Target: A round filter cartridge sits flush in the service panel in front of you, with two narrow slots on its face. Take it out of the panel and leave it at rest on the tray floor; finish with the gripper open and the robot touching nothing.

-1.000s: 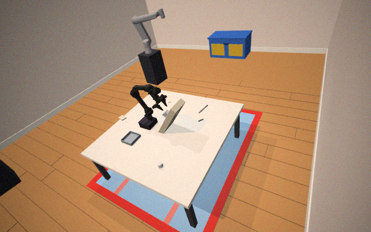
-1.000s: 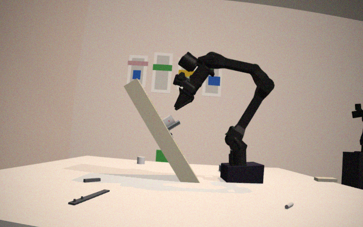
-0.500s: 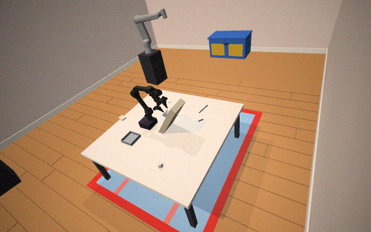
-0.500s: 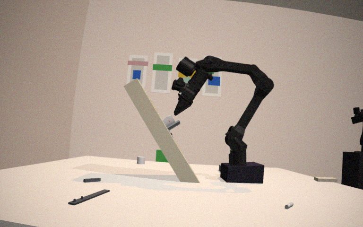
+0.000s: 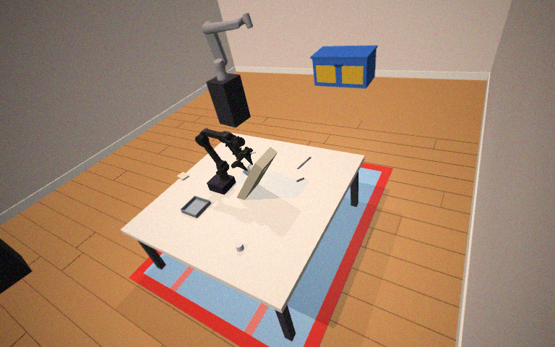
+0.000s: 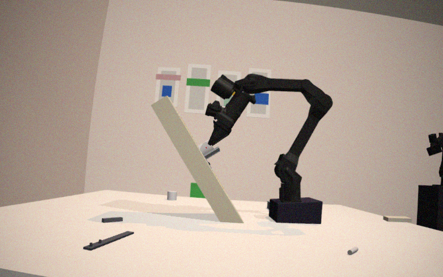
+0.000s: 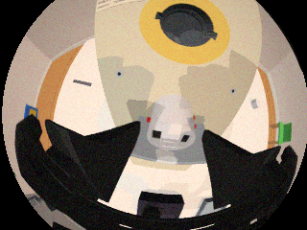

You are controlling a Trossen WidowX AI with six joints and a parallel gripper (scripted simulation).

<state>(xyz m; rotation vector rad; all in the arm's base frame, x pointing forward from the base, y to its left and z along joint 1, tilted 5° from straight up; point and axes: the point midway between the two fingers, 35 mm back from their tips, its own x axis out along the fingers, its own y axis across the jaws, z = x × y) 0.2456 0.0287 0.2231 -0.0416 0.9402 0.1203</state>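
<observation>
The cartridge (image 7: 186,25) is out of its socket, a dark round hole inside a yellow ring (image 7: 150,34) on the upper part of the sloping face. The panel leans on the table (image 5: 261,245) with its top edge tilted away from the arm (image 6: 307,120). The arm reaches over from its dark base (image 6: 313,215) and points down at the panel face, below the socket.

The jaws are spread and grip nothing. Their tips stand on either side of the small pale grey cartridge (image 6: 205,148) with red dots, which rests against the panel on a short grey ledge (image 6: 213,152). From the wrist view the cartridge (image 7: 169,129) lies between the two dark fingers; whether they touch it cannot be told.

The tray (image 5: 195,206) lies flat on the table just beside the base, well apart from the panel.
</observation>
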